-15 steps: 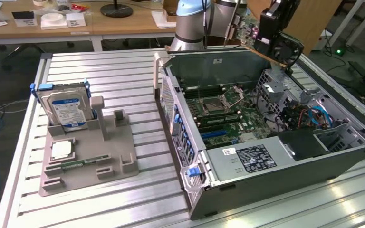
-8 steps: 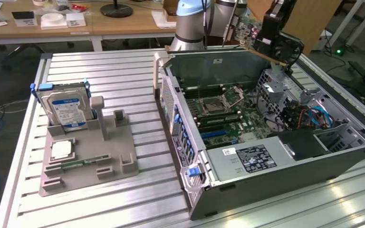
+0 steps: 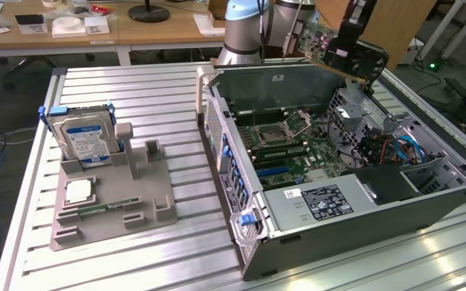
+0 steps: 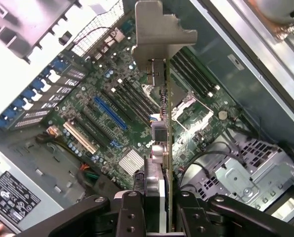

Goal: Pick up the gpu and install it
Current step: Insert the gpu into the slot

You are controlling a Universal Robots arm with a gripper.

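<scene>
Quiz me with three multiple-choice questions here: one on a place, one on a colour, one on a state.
1. Where is the gpu? A) on the floor B) in a person's hand C) in the air over the case
2. Hard drive label colour? A) blue and white B) red C) yellow
3. The jaws are: A) open, empty B) shut on the gpu C) shut on the hard drive
Key: 1C, it hangs above the case; 2A, the upright drive shows it; 3B, gpu clamped between them.

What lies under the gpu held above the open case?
The motherboard, with its blue expansion slot and CPU socket, lies below the gpu. The card's edge covers a thin strip of board.
</scene>
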